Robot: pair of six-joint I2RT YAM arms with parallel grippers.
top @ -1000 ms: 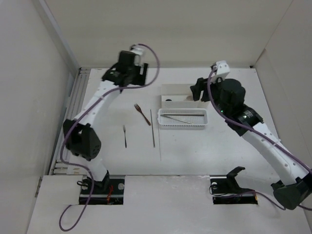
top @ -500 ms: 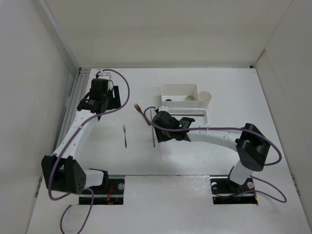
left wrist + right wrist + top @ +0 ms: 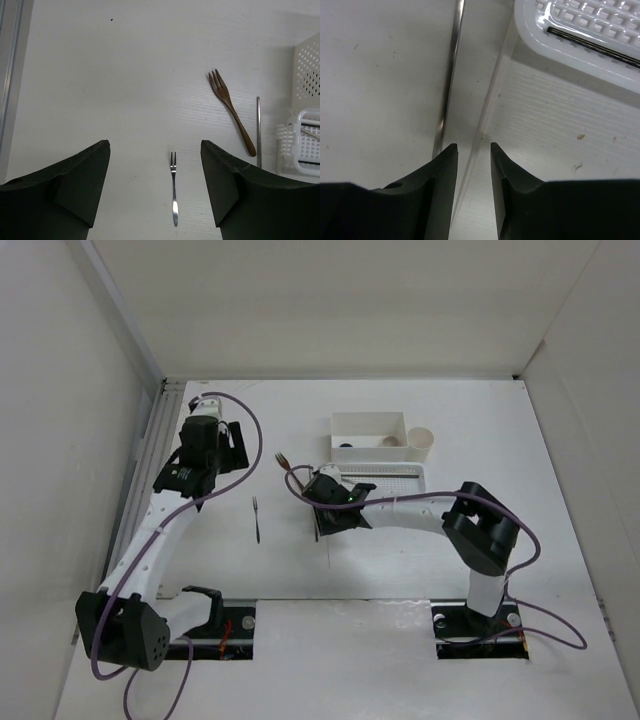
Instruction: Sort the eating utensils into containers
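Here, right tool (image 3: 473, 147) beside silvery chopstick (image 3: 450, 75)

A small silvery metal fork (image 3: 173, 189) lay left of a brown wooden fork (image 3: 232, 111); a white rectangular box (image 3: 370, 420) stood behind a white perforated basket (image 3: 420, 473).

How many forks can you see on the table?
2. A small silvery fork lies alone on the table. A brown fork lies to its right, farther back, beside the metal chopstick. More could be hidden inside the white box.
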